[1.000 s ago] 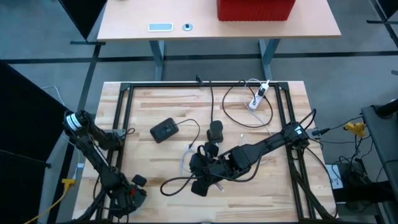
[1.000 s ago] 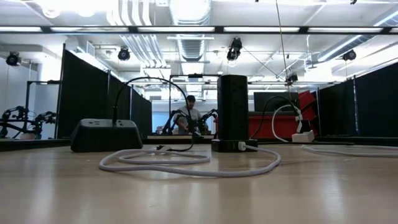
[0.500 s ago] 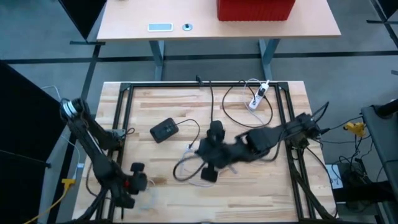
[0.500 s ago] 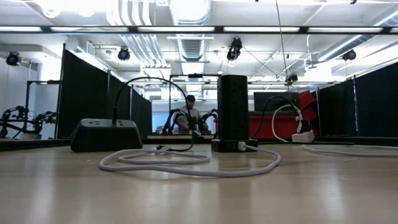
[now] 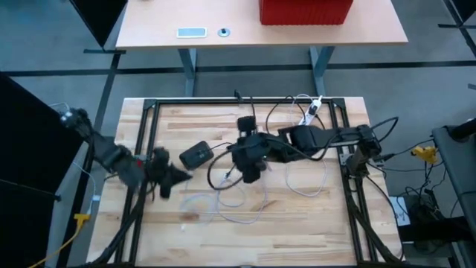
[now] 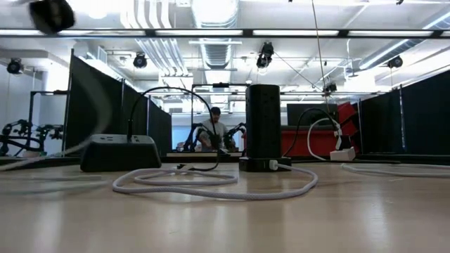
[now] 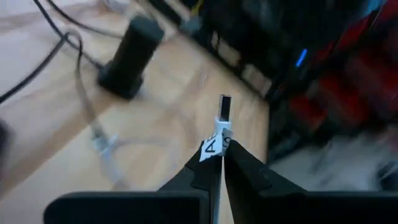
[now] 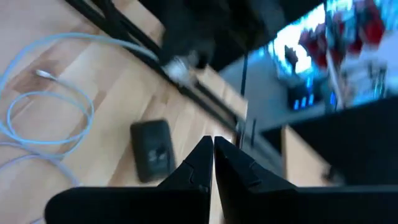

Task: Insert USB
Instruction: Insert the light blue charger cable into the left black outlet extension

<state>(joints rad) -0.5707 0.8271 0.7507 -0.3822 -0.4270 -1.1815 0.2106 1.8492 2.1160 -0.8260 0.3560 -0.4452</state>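
The left gripper (image 7: 219,163) is pinched tight on the USB plug (image 7: 224,109). The metal tip sticks out past the fingers, and a little white tag (image 7: 213,144) sits right at the pinch. From above, this gripper (image 5: 165,179) is over the left side of the table (image 5: 312,231), just beside the flat black box (image 5: 196,155).

The right gripper (image 8: 213,160) has its fingers pressed together with nothing between them. From above it (image 5: 249,152) is in the middle of the table, near the tall black tower (image 7: 130,56).

The white cable (image 5: 245,210) lies in loose loops on the wood between the two arms.

The plug looks small, light and hard. The cable looks soft and floppy, so it will not push back much, but it could drag or snag. Holding the plug close behind the metal tip, as it is held now, seems best. That should keep it straight, because a tilted plug would probably not go into its hole.
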